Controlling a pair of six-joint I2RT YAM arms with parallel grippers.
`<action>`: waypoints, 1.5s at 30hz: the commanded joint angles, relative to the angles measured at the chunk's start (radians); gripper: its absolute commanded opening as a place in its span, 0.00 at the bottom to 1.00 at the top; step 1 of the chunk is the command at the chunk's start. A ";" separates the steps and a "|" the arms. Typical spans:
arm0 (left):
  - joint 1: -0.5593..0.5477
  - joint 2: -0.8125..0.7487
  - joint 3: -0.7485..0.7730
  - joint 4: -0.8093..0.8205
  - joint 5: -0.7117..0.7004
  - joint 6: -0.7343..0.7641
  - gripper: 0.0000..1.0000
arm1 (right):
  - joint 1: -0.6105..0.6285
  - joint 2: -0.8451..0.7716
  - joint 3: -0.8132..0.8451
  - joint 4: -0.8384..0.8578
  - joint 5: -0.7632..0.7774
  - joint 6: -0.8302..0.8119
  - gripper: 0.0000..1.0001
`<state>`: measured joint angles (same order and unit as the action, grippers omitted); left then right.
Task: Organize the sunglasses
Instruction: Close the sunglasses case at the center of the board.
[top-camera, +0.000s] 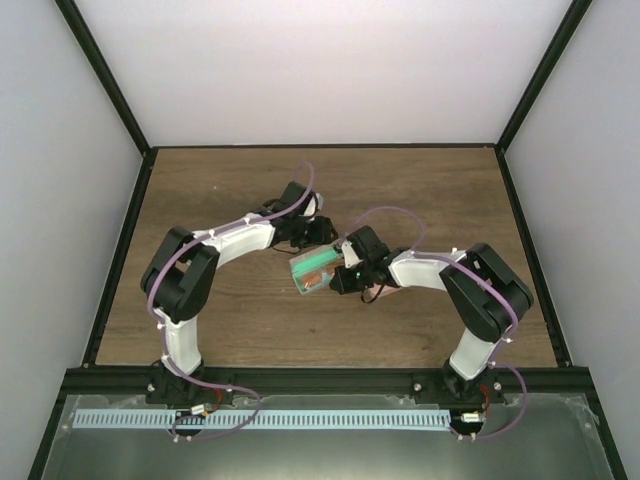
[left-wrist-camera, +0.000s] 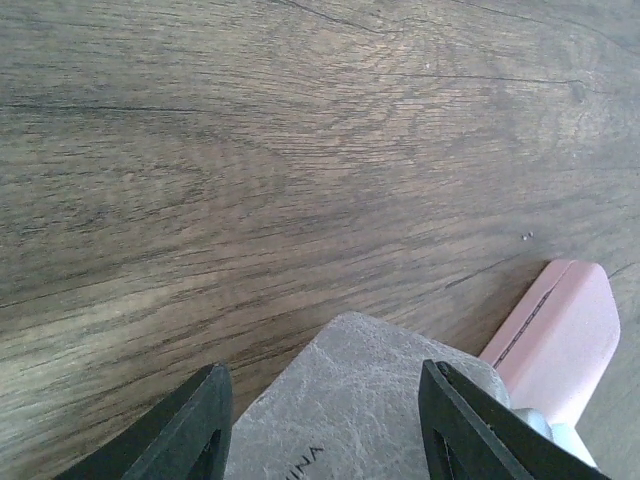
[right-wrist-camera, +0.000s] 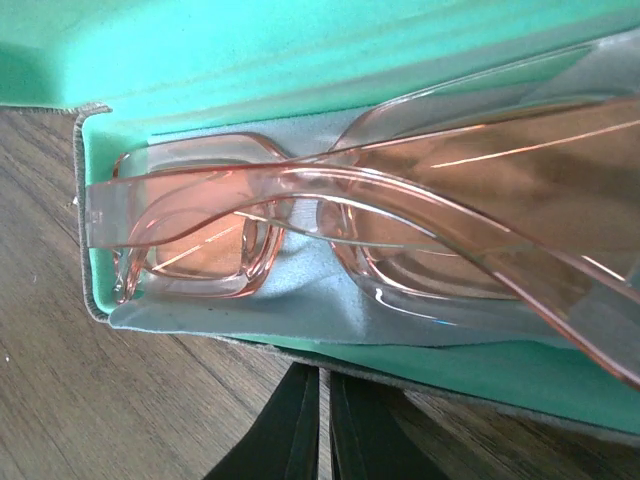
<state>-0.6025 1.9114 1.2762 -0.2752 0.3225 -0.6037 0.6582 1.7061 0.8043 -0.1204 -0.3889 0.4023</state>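
The sunglasses (right-wrist-camera: 200, 250) with pinkish lenses and a translucent frame lie folded in an open grey case with green lining (right-wrist-camera: 300, 60), on a light blue cloth (right-wrist-camera: 310, 275). The case (top-camera: 303, 268) sits mid-table between both grippers. My right gripper (right-wrist-camera: 325, 375) is shut, its tips at the case's near rim; in the top view it (top-camera: 343, 272) is at the case's right side. My left gripper (left-wrist-camera: 322, 368) is open, its jaws either side of the case's grey outer shell (left-wrist-camera: 370, 400); in the top view it (top-camera: 312, 232) is behind the case. The orange wire-frame pair is out of view.
A pink case (left-wrist-camera: 560, 325) lies on the wood right of the grey shell, with a bit of light blue (left-wrist-camera: 560, 438) by its near end. The wooden table (top-camera: 230, 190) is bounded by dark rails and white walls.
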 joint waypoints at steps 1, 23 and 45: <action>-0.022 -0.045 -0.021 -0.006 0.010 -0.015 0.53 | 0.013 0.039 0.026 0.007 0.065 0.008 0.06; -0.086 -0.109 -0.186 -0.010 -0.046 -0.037 0.53 | 0.009 0.058 0.087 0.048 0.142 0.050 0.04; -0.016 -0.110 -0.005 -0.185 -0.208 -0.027 0.67 | 0.004 0.044 0.012 0.100 0.107 0.045 0.03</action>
<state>-0.6441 1.7641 1.1946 -0.3546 0.1398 -0.6807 0.6689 1.7401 0.8333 -0.0704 -0.3267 0.4465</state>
